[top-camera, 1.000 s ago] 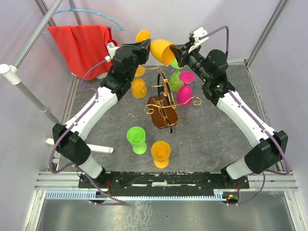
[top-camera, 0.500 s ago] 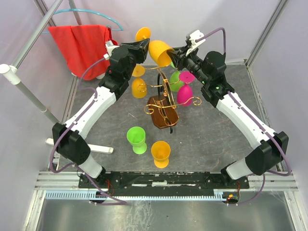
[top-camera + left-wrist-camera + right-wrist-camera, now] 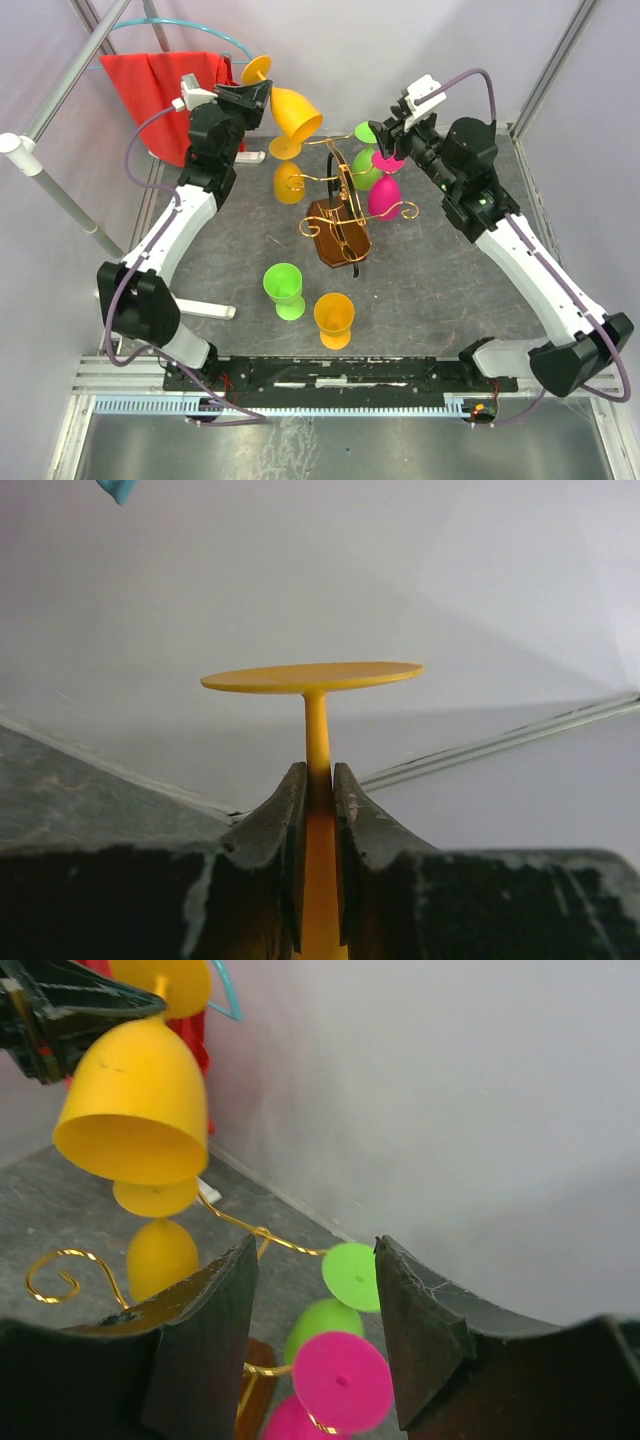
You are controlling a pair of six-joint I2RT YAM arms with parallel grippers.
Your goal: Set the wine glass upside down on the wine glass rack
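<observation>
A yellow wine glass (image 3: 295,110) hangs in the air, tilted with its mouth down and to the right, behind the wine glass rack (image 3: 340,200). My left gripper (image 3: 245,95) is shut on its stem; the left wrist view shows the stem (image 3: 318,780) pinched between the fingers and the round foot (image 3: 312,677) above. My right gripper (image 3: 385,135) stands open and empty to the right of the glass. In the right wrist view the yellow wine glass (image 3: 135,1100) is at the upper left, apart from the right gripper (image 3: 312,1260).
On the gold rack hang a yellow glass (image 3: 288,183), a green one (image 3: 367,165) and a pink one (image 3: 383,195), over the brown base (image 3: 338,235). A green glass (image 3: 284,290) and an orange one (image 3: 334,318) stand on the table. A red cloth (image 3: 170,85) hangs back left.
The right gripper opened, let go of the glass's rim and drew back to the right. The left arm carried the glass to the left.
</observation>
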